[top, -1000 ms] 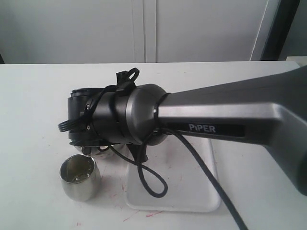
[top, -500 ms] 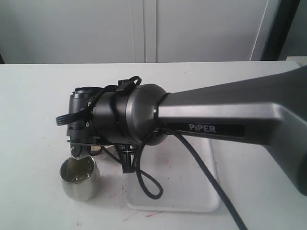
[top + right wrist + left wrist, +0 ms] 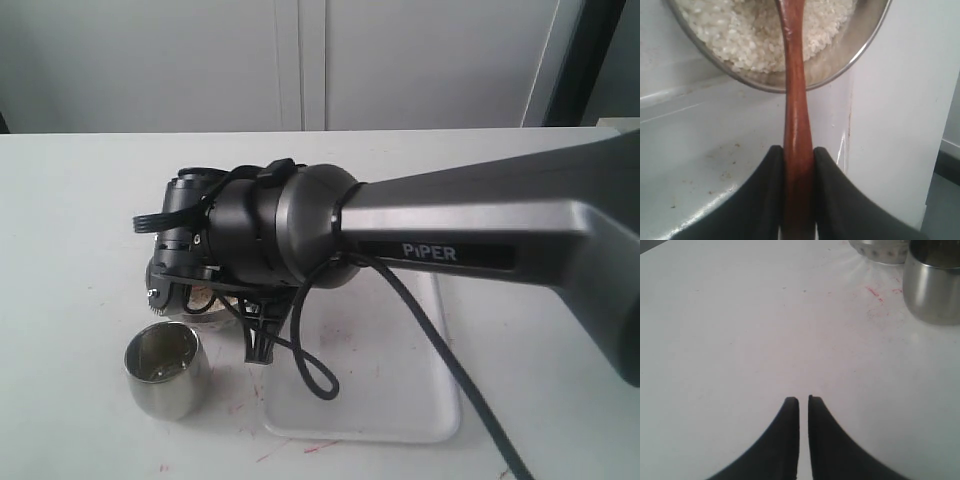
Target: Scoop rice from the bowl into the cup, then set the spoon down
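My right gripper (image 3: 798, 150) is shut on the handle of the reddish-brown wooden spoon (image 3: 794, 75). The handle reaches out over the steel bowl (image 3: 860, 55); the spoon's head is cut off by the frame edge. White rice (image 3: 740, 35) fills the bowl. In the exterior view the right wrist (image 3: 250, 240) covers nearly all of the bowl (image 3: 208, 310). The steel cup (image 3: 167, 375) stands in front of it, apart from the arm. My left gripper (image 3: 803, 400) hovers over bare table, fingers almost touching and holding nothing, with the cup (image 3: 932, 285) ahead of it.
A white tray (image 3: 390, 400) lies on the table to the right of the cup, under the right arm and its dangling black cable (image 3: 310, 370). Faint red marks (image 3: 875, 292) stain the table near the cup. The bowl (image 3: 880, 250) is behind the cup in the left wrist view.
The right gripper has come down and drawn back from the cup's rim toward the bowl, turning as it went. The cup has not moved.
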You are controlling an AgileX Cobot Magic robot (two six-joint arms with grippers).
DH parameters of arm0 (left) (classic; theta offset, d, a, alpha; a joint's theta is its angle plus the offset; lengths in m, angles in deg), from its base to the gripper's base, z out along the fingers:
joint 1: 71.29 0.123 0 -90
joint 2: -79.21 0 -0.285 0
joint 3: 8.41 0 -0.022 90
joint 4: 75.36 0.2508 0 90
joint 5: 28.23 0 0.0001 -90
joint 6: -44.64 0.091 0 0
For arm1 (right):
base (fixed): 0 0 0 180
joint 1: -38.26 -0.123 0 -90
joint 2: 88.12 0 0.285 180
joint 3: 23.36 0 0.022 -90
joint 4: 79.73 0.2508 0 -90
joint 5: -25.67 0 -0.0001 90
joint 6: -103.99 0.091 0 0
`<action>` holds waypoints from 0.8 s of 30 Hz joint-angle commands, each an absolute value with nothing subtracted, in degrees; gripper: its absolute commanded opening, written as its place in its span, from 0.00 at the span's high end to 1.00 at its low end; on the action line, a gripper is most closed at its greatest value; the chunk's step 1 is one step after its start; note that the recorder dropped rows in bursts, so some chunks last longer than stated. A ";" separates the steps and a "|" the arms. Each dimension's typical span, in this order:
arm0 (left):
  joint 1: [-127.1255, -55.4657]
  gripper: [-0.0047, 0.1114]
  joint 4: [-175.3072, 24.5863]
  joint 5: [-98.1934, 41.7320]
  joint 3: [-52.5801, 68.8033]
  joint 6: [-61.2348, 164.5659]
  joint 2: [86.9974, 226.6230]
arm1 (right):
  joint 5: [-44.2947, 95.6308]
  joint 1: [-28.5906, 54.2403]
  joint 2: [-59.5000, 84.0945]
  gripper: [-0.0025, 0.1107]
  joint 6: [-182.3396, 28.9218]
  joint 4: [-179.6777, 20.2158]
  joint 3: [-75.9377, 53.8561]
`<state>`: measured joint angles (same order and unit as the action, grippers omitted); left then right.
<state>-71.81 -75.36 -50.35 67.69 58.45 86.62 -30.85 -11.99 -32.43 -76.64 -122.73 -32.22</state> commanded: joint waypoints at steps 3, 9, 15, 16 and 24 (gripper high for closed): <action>-72.03 0.84 -75.69 -53.11 68.22 58.12 87.00 | -31.22 -10.92 -32.59 0.98 -75.34 -122.41 -32.07; -72.03 0.84 -75.69 -53.11 68.22 58.12 87.00 | -31.33 -10.70 -32.59 0.98 -75.34 -121.46 -32.07; -72.03 0.84 -75.69 -53.11 68.22 58.12 87.00 | -30.36 -9.23 -31.93 0.98 -72.59 -118.60 -32.07; -72.03 0.84 -75.69 -53.11 68.22 58.12 87.00 | -29.90 -9.05 -31.41 0.98 -72.31 -117.82 -32.07; -72.03 0.84 -75.69 -53.11 68.22 58.12 87.00 | -27.33 -8.45 -27.63 0.98 -72.98 -113.56 -31.98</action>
<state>-71.81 -75.36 -50.35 67.69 58.45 86.62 -27.68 -8.79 -29.26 -72.70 -114.73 -32.22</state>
